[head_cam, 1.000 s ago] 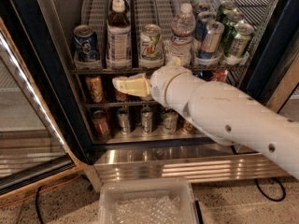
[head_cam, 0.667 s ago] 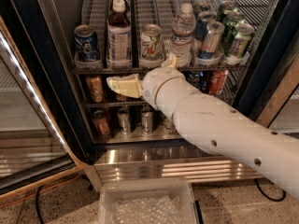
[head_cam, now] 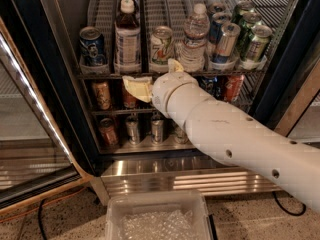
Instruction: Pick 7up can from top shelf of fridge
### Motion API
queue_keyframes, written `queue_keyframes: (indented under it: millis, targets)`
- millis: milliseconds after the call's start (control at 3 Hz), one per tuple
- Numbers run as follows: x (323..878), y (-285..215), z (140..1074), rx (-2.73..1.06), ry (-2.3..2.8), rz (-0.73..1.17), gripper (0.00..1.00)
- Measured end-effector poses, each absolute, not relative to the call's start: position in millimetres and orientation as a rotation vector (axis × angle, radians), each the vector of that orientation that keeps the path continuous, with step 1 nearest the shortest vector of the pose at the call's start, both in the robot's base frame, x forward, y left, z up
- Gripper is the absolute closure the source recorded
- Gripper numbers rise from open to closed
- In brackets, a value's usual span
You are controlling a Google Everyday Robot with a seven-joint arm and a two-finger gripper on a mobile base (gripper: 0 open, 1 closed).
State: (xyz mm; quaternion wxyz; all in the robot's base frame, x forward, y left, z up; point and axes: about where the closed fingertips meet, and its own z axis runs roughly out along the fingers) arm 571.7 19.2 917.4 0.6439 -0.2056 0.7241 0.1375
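Progress is slight: the 7up can (head_cam: 161, 45) stands untouched on the top shelf (head_cam: 105, 75) of the fridge (head_cam: 165, 181), just above the end effector (head_cam: 156, 77). Grasping it and lifting it out are left to do. The white arm (head_cam: 235, 139) reaches up from the lower right. Its pale fingers (head_cam: 137, 88) are spread apart and hold nothing, level with the shelf's front lip.

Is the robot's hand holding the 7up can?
No, the 7up can stands on the top shelf, and the hand is lower, in front of the shelf below.
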Motion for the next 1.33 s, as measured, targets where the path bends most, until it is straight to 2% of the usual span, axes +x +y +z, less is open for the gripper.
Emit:
queue_keyframes:
  millis: [667, 1000, 1333]
  targets:
    - [575.9, 18.6, 915.9, -0.471, 1.631, 0.288, 0.21]
    - [591.3, 13.7, 909.9, -0.471, 1.605, 0.235, 0.25]
    - [606.9, 12.0, 908.5, -0.477, 1.55, 0.175, 0.21]
